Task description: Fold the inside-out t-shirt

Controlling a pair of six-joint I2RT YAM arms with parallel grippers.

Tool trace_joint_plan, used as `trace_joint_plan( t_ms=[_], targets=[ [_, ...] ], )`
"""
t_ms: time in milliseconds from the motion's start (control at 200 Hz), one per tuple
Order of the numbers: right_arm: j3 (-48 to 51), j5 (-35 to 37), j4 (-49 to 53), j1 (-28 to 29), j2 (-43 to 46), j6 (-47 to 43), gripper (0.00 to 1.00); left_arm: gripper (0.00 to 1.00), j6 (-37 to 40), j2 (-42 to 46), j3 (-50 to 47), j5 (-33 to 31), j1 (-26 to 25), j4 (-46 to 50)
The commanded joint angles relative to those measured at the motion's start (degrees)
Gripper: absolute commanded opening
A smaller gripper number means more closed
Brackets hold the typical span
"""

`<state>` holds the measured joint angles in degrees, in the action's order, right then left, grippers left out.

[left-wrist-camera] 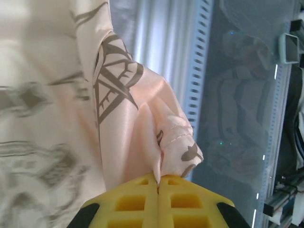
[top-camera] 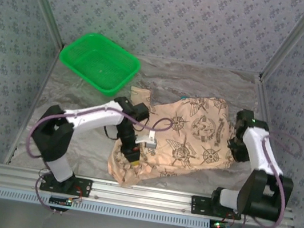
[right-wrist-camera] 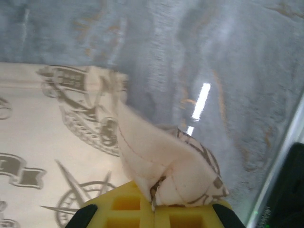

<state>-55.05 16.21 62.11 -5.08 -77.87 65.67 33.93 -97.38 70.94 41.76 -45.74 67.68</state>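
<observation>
Both jaws clenched bunched shirt (top-camera: 194, 138) edges (left and right sides); lifting evenly together would keep it taut.

Left pincer (left-wrist-camera: 157, 183) and right pincer (right-wrist-camera: 153, 203) both pinched shut.

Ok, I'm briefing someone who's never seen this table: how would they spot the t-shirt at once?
Start at the grey table. The t-shirt lies crumpled across its near middle, pinched by the left gripper and the right gripper. It is peach cloth with dark brown compass prints, unlike the plain green basket at the far left.
</observation>
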Motion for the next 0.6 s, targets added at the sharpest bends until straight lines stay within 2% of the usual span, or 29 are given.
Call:
trace_joint_plan(
  t_ms=[0, 90, 130, 185, 260, 285, 300, 360, 405, 445, 470, 485, 545, 595],
  targets=[
    [-4.4, 2.9, -1.1, 1.4, -7.2, 2.5, 0.0, 0.0, 7.0, -2.5, 6.0, -2.9, 3.3, 1.0],
    [-6.7, 1.8, -3.3, 1.7, -12.5, 2.7, 0.0, 0.0, 8.4, -6.6, 9.0, 0.5, 6.4, -2.3],
    [-7.6, 2.1, -4.3, 1.9, -14.6, 3.0, 0.0, 0.08, 8.2, -8.2, 9.9, 2.3, 7.6, -3.9],
    [-8.6, 1.8, -5.6, 1.9, -17.0, 2.5, 0.03, 0.13, 7.6, -9.9, 10.2, 4.3, 9.3, -6.6],
    [-11.0, 1.7, -5.2, 1.3, -19.0, 1.8, 0.04, 0.14, 6.2, -11.3, 11.5, 3.4, 11.3, -7.2],
    [-11.7, 1.5, -5.7, 1.0, -19.1, 1.1, 0.09, 0.16, 4.6, -11.2, 11.6, 2.3, 12.0, -7.9],
    [-12.0, 1.3, -6.2, 0.9, -19.2, 0.3, 0.14, 0.2, 3.3, -11.0, 11.6, 1.5, 12.3, -8.5],
    [-12.8, -0.2, -5.8, 0.0, -19.2, -1.4, 0.38, 0.34, -1.2, -9.3, 10.5, -2.5, 13.9, -11.0],
    [-12.8, -0.8, -5.8, -0.4, -18.6, -2.1, 0.54, 0.37, -6.5, -6.8, 8.1, -5.6, 15.2, -14.4],
    [-12.5, -1.3, -6.2, -0.8, -17.4, -3.0, 0.57, 0.42, -13.0, -4.1, 5.5, -8.0, 16.8, -17.7],
    [-11.8, -1.4, -6.1, -1.0, -16.4, -3.4, 0.58, 0.54, -17.3, -2.3, 4.0, -9.5, 17.6, -19.3],
    [-11.4, -1.4, -6.2, -1.1, -15.6, -3.7, 0.59, 0.56, -19.6, -1.2, 3.2, -10.4, 18.1, -20.1],
    [-9.5, -1.7, -5.8, -1.2, -12.8, -5.0, 0.63, 0.59, -29.3, 3.6, 0.5, -14.0, 19.0, -20.8],
    [-8.2, -2.4, -5.7, -1.1, -10.5, -7.7, 0.66, 0.59, -34.6, 7.8, -2.1, -12.0, 18.8, -20.5]
  ],
)
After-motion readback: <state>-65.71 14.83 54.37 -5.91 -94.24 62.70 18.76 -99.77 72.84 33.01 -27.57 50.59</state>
